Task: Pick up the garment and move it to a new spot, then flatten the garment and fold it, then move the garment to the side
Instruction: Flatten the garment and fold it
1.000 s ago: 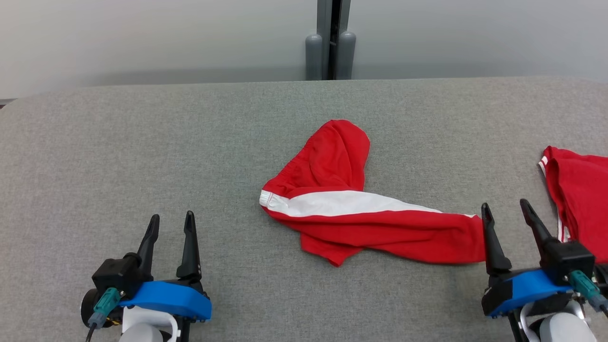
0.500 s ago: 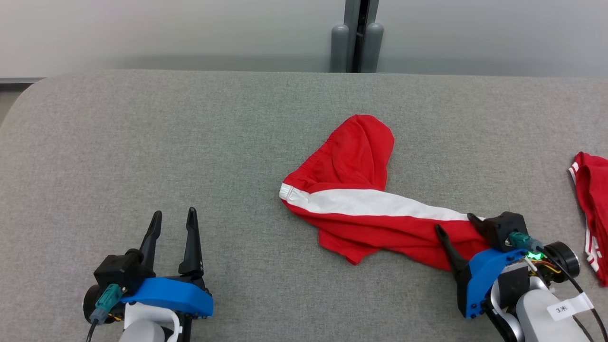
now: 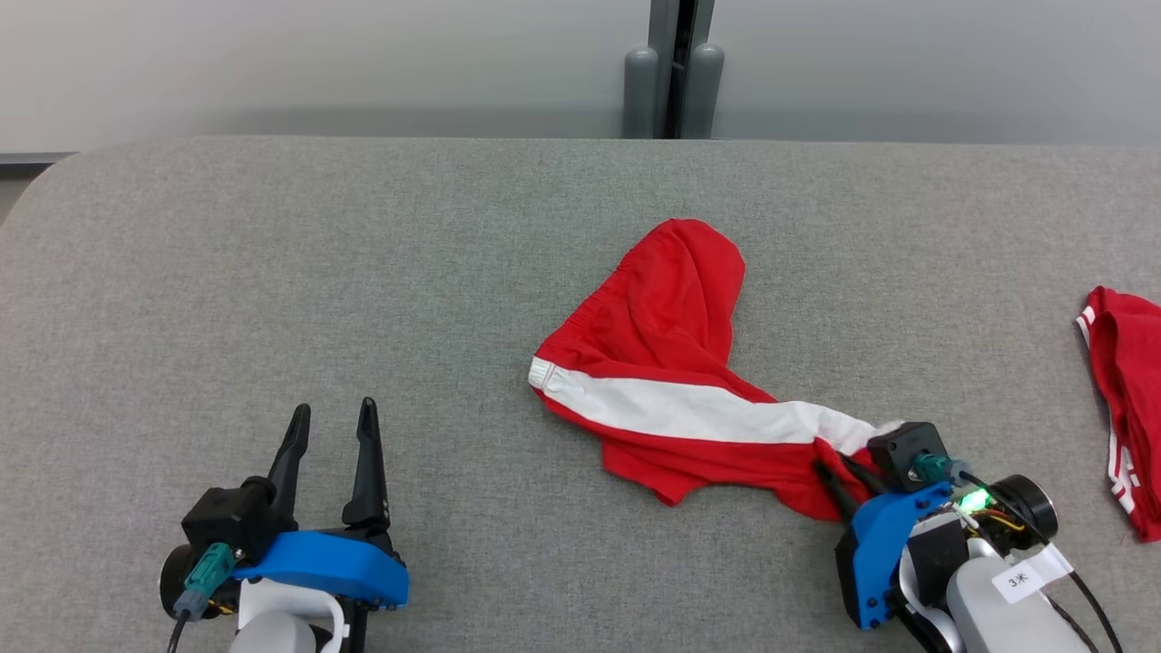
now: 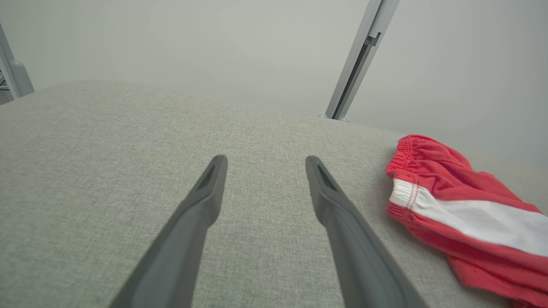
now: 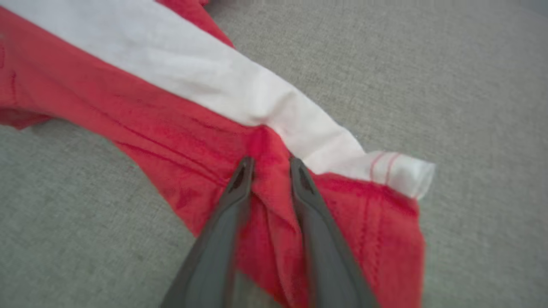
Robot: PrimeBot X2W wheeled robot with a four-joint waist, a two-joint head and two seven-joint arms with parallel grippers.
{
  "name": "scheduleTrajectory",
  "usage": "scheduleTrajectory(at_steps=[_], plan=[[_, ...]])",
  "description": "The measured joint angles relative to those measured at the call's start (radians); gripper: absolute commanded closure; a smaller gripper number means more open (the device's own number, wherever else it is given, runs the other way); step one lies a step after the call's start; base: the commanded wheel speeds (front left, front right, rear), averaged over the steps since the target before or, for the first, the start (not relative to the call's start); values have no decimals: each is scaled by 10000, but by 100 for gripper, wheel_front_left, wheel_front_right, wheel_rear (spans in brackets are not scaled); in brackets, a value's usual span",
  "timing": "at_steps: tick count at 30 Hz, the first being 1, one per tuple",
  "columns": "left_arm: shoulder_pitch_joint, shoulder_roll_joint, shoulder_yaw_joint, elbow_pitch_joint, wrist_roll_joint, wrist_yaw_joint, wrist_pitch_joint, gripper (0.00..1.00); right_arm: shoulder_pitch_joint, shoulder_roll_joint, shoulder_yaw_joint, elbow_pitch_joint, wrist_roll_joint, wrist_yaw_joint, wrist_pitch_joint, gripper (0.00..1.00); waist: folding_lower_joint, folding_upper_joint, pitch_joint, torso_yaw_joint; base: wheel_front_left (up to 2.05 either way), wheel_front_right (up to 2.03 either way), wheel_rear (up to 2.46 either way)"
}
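At five o'clock on the counter point(image 3: 272, 272), right end effector point(image 5: 270, 162) clamped on red shorts point(image 3: 676, 308); left end effector point(image 3: 334, 408), seven o'clock, fingers apart.

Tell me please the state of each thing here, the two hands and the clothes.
red shorts, crumpled on the table, not flattened, not folded, one leg end pinched.
right hand, closed on a bunch of red cloth near the leg hem.
left hand, open, empty, over bare table.
second red garment, folded at the table's right edge, untouched.
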Motion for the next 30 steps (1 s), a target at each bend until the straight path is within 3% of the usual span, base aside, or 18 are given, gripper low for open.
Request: scheduleTrajectory(at_steps=[6,10,19,20,21,22,23,30], plan=[[13,-6,6,4,19,0,0,0,-728,163,-851,104,-1292,6,-1766,100,1,0,-28,-80,0,0,0],[16,-6,-23,35,29,0,0,0,-977,717,-1666,-128,-2518,0,-2961,100,0,0,-86,-129,0,0,0],[23,-19,-94,81,25,-2,0,0,227,1373,-2533,698,-3774,0,-4036,100,1,0,-70,-175,0,0,0],[23,-17,-84,81,23,-2,0,0,314,1421,-2587,775,-3791,0,-4098,89,1,0,-60,-193,0,0,0],[23,-17,-75,81,23,-2,0,0,371,1457,-2671,823,-3777,0,-4146,63,1,0,-50,-216,0,0,0],[23,-13,-67,81,23,-2,0,0,406,1478,-2734,844,-3728,0,-4215,28,1,0,-44,-242,0,0,0],[23,-12,-65,84,23,-4,0,0,434,1482,-2773,851,-3641,0,-4222,0,1,0,-45,-267,0,0,0],[17,-4,-90,67,29,-4,0,0,554,1515,-2577,207,-2460,0,-4332,0,0,0,-158,-403,0,0,0]])
